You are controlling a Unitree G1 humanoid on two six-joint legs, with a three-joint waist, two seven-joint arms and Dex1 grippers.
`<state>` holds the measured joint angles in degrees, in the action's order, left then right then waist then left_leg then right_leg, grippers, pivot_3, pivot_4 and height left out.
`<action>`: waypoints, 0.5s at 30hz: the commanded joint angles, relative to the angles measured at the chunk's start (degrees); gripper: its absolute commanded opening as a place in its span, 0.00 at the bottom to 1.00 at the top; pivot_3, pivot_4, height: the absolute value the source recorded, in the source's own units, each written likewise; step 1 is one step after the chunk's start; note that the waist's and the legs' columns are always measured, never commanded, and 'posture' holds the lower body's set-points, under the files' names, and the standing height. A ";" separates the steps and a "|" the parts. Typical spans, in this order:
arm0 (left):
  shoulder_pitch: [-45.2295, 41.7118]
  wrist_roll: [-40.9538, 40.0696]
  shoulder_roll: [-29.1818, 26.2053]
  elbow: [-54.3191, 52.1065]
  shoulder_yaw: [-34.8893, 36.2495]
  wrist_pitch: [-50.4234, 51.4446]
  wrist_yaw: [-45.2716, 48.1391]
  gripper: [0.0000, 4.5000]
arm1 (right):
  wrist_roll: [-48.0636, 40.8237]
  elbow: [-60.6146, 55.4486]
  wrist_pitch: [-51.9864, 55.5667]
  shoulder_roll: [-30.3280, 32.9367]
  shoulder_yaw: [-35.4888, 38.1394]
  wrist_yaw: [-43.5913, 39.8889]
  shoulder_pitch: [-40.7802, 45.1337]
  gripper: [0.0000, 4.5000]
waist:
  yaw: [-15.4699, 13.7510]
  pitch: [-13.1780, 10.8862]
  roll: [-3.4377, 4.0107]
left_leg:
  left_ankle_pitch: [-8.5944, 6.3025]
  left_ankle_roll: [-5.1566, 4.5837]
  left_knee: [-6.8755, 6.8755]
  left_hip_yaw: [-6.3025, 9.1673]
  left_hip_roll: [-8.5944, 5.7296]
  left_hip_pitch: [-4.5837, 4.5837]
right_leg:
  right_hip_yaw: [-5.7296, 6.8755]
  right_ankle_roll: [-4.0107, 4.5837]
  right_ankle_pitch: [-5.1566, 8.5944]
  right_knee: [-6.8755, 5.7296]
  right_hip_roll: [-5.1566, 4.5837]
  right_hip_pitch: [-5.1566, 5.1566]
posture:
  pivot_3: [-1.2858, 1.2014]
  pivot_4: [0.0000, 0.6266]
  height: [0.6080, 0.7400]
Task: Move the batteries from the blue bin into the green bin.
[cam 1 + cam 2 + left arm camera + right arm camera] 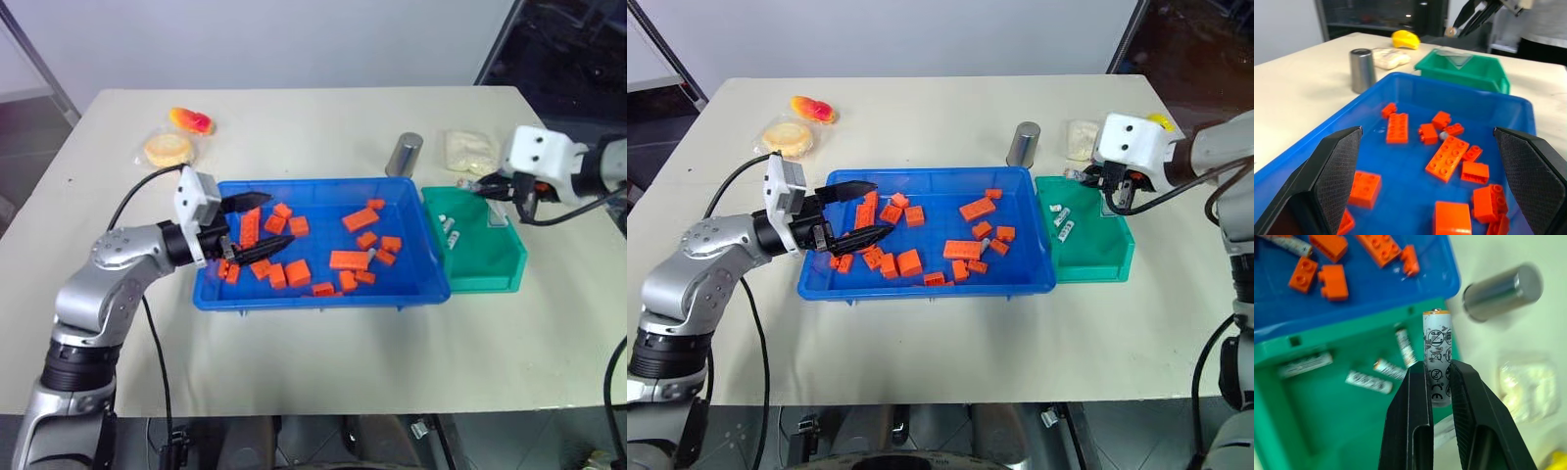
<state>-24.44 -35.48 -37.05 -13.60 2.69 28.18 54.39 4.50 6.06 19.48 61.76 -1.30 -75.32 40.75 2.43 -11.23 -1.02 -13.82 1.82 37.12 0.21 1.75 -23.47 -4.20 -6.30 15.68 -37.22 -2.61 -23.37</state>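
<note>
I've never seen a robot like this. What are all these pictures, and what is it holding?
It is a robot with two arms. Two pictures come from cameras in its head, looking down at a table. The other two come from cameras on its wrists. On the table sit a blue bin of orange blocks, a green bin and a grey can. The right gripper pinches a battery above the green bin, where other batteries already lie. The left gripper is open over the blue bin.
</note>
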 commanded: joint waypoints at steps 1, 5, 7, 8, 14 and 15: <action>-1.67 0.32 -0.96 0.41 0.08 -0.79 2.29 1.00 | -2.69 -3.27 2.56 2.34 3.55 0.50 -2.20 0.00 | 0.07 0.00 0.00 | 0.00 0.00 0.01 -0.01 0.00 0.00 | -0.01 0.00 0.00 0.00 0.00 0.00 | 0.52 0.24 1.00; -2.63 0.22 -1.18 0.82 0.29 -0.59 3.51 1.00 | -4.53 -4.24 3.88 3.59 4.45 1.23 -5.23 0.33 | 0.05 0.00 0.00 | 0.00 0.00 0.01 0.00 0.00 0.00 | 0.00 0.00 0.00 0.00 0.00 0.00 | 0.52 0.24 1.00; -2.74 0.20 -1.39 0.73 0.47 -0.48 3.82 1.00 | -4.92 -4.39 3.65 4.21 4.50 1.50 -6.07 0.55 | -0.01 0.00 0.00 | 0.00 0.00 0.02 0.00 0.00 0.00 | -0.01 0.00 0.00 0.00 0.00 0.00 | 0.52 0.24 1.00; -2.75 0.11 -1.49 0.61 0.59 -0.36 3.88 1.00 | -5.08 -4.41 3.64 4.36 4.51 1.77 -6.16 0.67 | -0.02 0.00 0.00 | 0.00 0.00 0.02 0.00 0.00 0.00 | -0.01 -0.01 0.00 0.00 0.00 0.01 | 0.52 0.24 1.00; -2.41 -0.40 -2.30 0.23 1.31 0.07 4.41 1.00 | -5.65 -5.40 4.86 4.06 2.70 2.41 -2.47 0.99 | 0.08 0.00 0.01 | 0.00 0.00 0.02 0.00 0.00 0.00 | -0.01 -0.01 0.00 0.00 0.00 0.00 | 0.52 0.24 1.00; -2.36 -0.43 -2.50 0.43 1.54 0.08 4.56 1.00 | -7.38 -6.70 7.04 2.85 2.48 1.95 -0.67 0.99 | 0.14 -0.01 0.02 | 0.00 0.00 0.02 -0.01 0.00 0.00 | -0.01 -0.01 0.00 -0.01 0.00 -0.01 | 0.52 0.24 1.00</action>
<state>-26.27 -35.52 -38.75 -12.10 2.61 28.40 58.59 -0.56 3.07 24.68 64.53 0.17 -73.03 36.72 2.56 -11.25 -1.00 -13.82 1.82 37.14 0.18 1.75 -23.48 -4.23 -6.31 15.68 -37.23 -2.61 -23.40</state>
